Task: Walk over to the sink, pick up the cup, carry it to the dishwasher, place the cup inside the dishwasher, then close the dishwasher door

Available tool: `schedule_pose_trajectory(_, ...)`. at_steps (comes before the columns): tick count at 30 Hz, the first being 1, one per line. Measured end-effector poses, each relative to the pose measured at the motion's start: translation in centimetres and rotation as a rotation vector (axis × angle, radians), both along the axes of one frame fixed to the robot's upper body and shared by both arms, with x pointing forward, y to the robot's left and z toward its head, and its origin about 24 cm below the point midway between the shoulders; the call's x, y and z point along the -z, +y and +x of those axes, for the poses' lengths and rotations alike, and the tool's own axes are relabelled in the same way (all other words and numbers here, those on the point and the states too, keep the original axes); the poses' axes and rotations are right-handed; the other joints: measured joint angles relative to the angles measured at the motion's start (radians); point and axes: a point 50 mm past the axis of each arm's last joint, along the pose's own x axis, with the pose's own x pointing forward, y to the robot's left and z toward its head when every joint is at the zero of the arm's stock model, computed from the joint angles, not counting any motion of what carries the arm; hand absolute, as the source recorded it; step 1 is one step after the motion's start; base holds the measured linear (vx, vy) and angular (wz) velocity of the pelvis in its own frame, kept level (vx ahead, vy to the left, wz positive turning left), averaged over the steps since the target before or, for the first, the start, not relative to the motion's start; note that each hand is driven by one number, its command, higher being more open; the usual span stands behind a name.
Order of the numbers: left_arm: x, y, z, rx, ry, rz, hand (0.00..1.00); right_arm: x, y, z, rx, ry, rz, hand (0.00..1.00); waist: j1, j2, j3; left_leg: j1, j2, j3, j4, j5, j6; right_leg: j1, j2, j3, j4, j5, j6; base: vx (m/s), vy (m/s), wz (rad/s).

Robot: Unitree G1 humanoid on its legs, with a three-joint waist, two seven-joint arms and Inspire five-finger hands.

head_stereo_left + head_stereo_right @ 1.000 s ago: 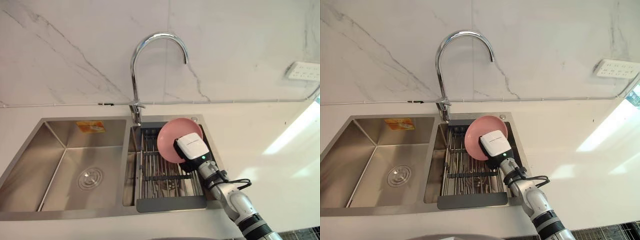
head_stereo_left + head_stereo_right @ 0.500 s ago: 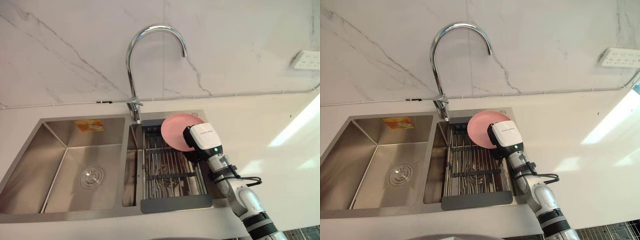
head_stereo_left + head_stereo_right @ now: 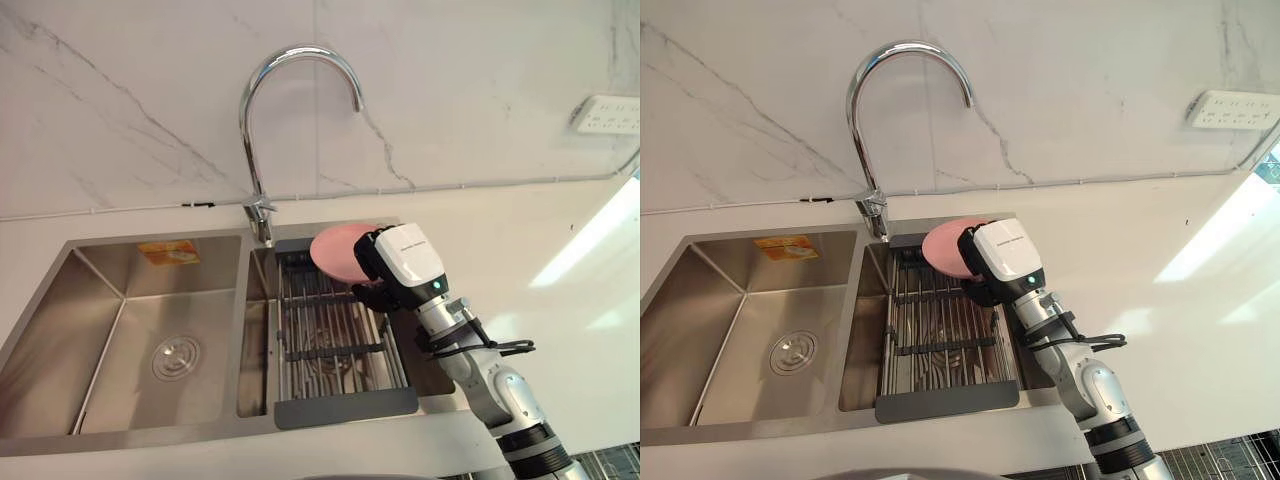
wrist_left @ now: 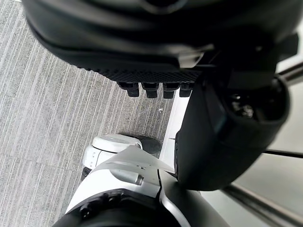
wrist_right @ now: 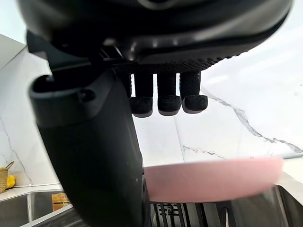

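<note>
Your right robot hand is holding a pink plate above the far end of a wire drying rack, which is sitting in the right basin of a steel double sink. No cup is showing at the sink; the pink plate is the thing being carried. In the right wrist view the thumb is showing beside the plate's rim while the fingers are hanging above it. The plate is reaching away from the robot hand nearly edge-on, and the grip is closing on the rim alone. The plate is hanging clear of the rack bars, touching nothing but the robot hand.

The rack is lying just below the robot hand and to its left, its dark front lip sitting well back toward you. A tall curved faucet is rising beyond the robot hand and off to its left, its spout arching over the rack's far end. Farther left of the robot hand, the sink's other basin is showing a round drain and an orange sticker on its back wall. The pale table is spreading out to the right of the robot hand, with sunlight falling across it. A white wall socket is sitting high on the marble wall beyond.

Your left robot hand is hanging over a grey ribbed floor, its fingers relaxing and holding nothing.
</note>
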Motion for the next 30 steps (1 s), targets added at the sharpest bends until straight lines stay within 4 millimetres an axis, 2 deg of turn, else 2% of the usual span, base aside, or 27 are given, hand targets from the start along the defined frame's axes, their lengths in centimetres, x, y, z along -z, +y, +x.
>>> schedule_pose_trajectory(7, 0.0, 0.0, 0.0, -0.003, 0.002, 0.000, 1.00, 0.5, 0.3, 0.0, -0.027, 0.069, -0.053, 0.00, 0.001, 0.001, 0.000, 0.000, 0.001, -0.001, 0.001, 0.000, 0.000, 0.000, 0.000, -0.003, 0.000, 0.000, 0.000, -0.02, -0.003, 0.00)
schedule_pose_trajectory(8, 0.0, 0.0, -0.1, -0.003, 0.003, -0.001, 1.00, 0.6, 0.4, -0.1, -0.032, 0.078, -0.060, 1.00, 0.001, 0.001, 0.000, 0.000, 0.001, -0.001, 0.001, 0.000, 0.000, 0.000, 0.000, -0.004, 0.000, 0.000, 0.000, 0.00, 0.000, 0.00)
schedule_pose_trajectory(23, 0.0, 0.0, -0.1, -0.005, 0.007, -0.001, 1.00, 1.4, 2.5, -0.1, -0.137, 0.180, -0.126, 1.00, 0.005, -0.005, -0.003, -0.002, 0.000, -0.021, 0.001, 0.001, 0.001, 0.005, -0.002, -0.039, 0.000, -0.001, 0.001, -0.02, -0.003, 0.03)
schedule_pose_trajectory(30, 0.0, 0.0, -0.1, -0.005, 0.011, 0.003, 1.00, 3.2, 2.7, 0.0, -0.085, 0.264, -0.210, 1.00, 0.004, -0.010, -0.005, -0.002, -0.002, -0.023, 0.001, 0.002, 0.001, 0.006, -0.003, -0.045, 0.000, -0.001, 0.000, -0.03, 0.000, 0.00)
